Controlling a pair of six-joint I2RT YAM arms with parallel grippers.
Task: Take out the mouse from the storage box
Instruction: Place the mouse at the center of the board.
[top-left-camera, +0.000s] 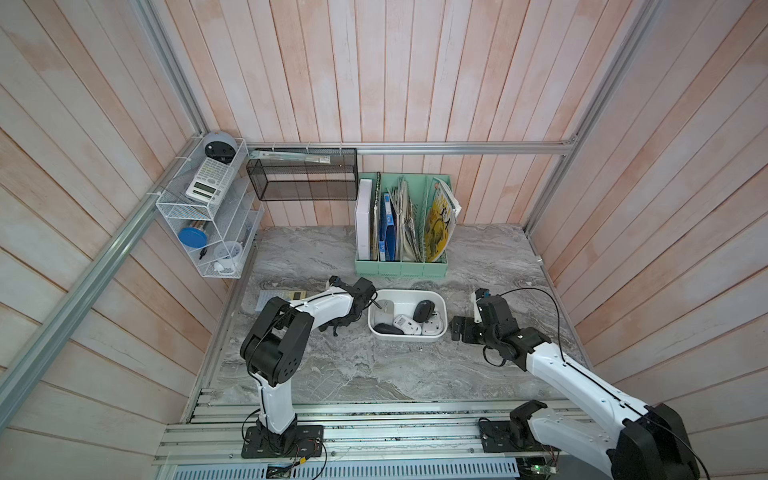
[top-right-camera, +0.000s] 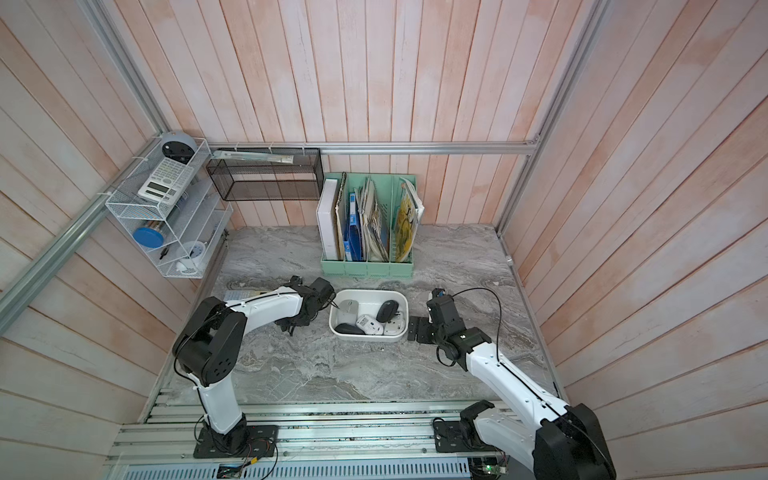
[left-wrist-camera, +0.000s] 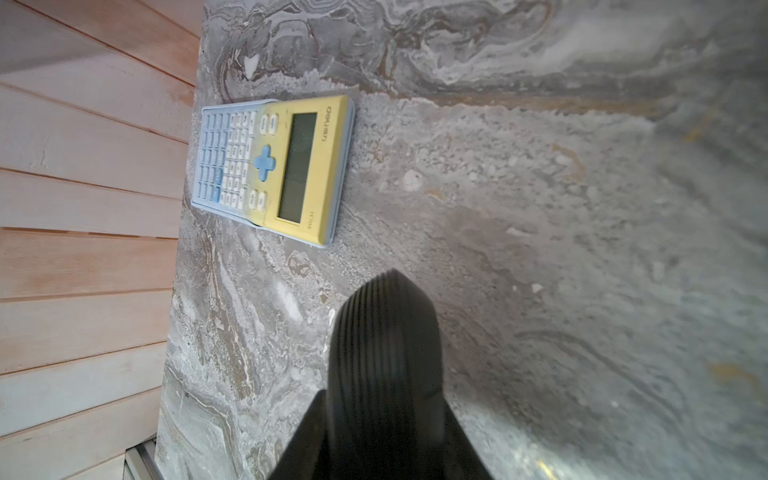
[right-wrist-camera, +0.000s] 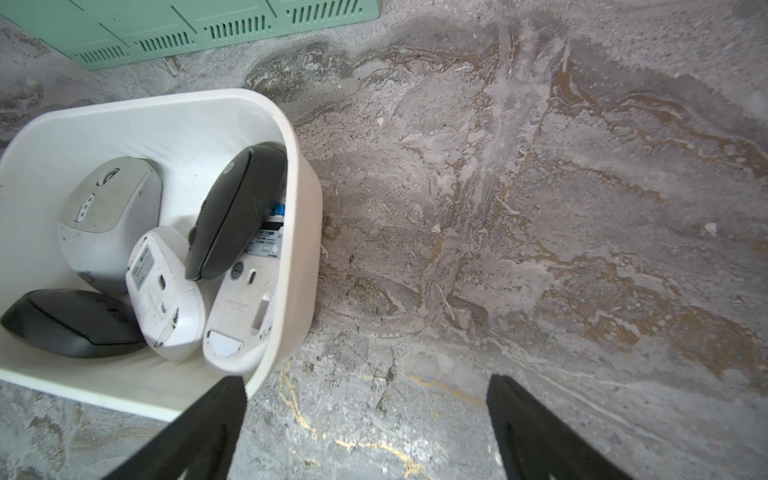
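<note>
Left end effector (top-left-camera: 335, 330) was found partly closed, its fingers (left-wrist-camera: 386, 340) pressed on a dark thing between them. It was pointed down at the surface (top-left-camera: 332, 370) just beside the left end of the box (top-left-camera: 409, 336). Whether its tip touched the surface could not be told. Right end effector (top-left-camera: 456, 329) was held released just beside the right end of the box, its jaws spread wide and nothing gripped. In the right wrist view only bare surface was seen between the jaws, and one finger (right-wrist-camera: 208, 419) was seen in front of the box's near right corner. Whether that finger touched the box could not be told.

Five mice (top-left-camera: 409, 320) were seen lying inside the box. A grey mouse (right-wrist-camera: 108, 216) was laid top up in the far left part of the box. A tilted black mouse (right-wrist-camera: 237, 216) was propped by the right wall, resting on a white mouse (right-wrist-camera: 245, 307) turned belly up. A second white mouse (right-wrist-camera: 166, 291), also belly up, was lodged in the middle of the box. A flat black mouse (right-wrist-camera: 75, 324) was set along the near wall, towards the left end.

A green file holder (top-left-camera: 401, 270) was stood beyond the far side of the box. A calculator (left-wrist-camera: 270, 170) was laid flat on the surface left of the box.
</note>
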